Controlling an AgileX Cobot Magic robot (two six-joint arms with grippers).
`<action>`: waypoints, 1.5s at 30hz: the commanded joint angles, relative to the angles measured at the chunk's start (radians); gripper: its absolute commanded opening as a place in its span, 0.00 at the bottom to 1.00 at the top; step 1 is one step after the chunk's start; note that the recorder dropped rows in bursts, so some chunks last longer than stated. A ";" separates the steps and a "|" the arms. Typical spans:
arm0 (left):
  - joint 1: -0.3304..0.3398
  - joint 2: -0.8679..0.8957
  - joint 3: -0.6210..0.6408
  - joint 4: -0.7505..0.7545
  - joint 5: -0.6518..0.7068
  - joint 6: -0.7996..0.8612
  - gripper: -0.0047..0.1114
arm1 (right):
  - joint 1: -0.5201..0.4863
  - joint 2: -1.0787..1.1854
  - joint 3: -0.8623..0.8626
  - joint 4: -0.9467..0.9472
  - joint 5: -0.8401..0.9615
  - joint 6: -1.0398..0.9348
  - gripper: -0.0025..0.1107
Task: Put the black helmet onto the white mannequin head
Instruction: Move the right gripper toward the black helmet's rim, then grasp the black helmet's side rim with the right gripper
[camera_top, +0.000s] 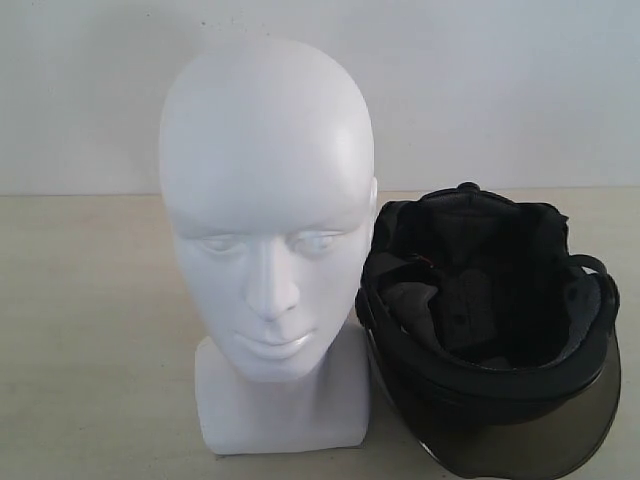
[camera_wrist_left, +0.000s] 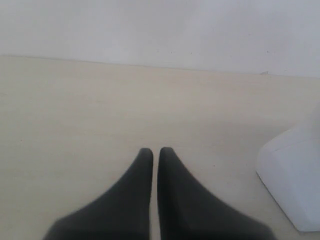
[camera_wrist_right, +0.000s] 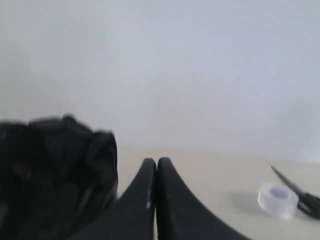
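Left gripper (camera_wrist_left: 155, 150): dark, smooth, tapering fingers drawn together with only a hairline slit between them, clamped on nothing. Hung low over the pale table (camera_wrist_left: 75, 115), near the blocky base of the white mannequin head (camera_wrist_left: 292, 185). Right gripper (camera_wrist_right: 156, 160): same dark wedge-shaped fingers, likewise pressed together and holding nothing. Sat near the black helmet (camera_wrist_right: 55, 170), on the side away from the head; could not tell whether touching it.

Black helmet (camera_top: 490, 310): lay upside down on the table (camera_top: 90, 330) just beside the head, at its ear side, rim against it or nearly so. Showed a matte black shell, rounded and open-faced, with the hollow turned up. Was lined with dark, soft-looking padding in folded blocks, with a small red fleck on the side nearest the head. Carried a smoky, see-through visor curving out from the rim, and a thin black strap looping off the edge farthest from the head.

White mannequin head (camera_top: 265, 190): stood upright and bare, in glossy hard plastic. Had a bald dome, moulded brow and nose, closed lips, and a short neck on a squared base.

Beyond the helmet from the head: lay a small clear tape roll (camera_wrist_right: 277, 199) and dark scissors (camera_wrist_right: 300, 195), close together.
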 joint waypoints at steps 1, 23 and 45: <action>0.003 -0.003 0.004 0.001 0.001 0.005 0.08 | -0.002 -0.004 -0.002 0.041 -0.337 0.341 0.02; 0.003 -0.003 0.004 0.001 0.001 0.005 0.08 | 0.000 0.673 -0.607 -0.014 0.755 0.327 0.02; 0.003 -0.003 0.004 0.001 0.001 0.005 0.08 | 0.000 1.110 -0.761 0.386 0.704 -0.126 0.52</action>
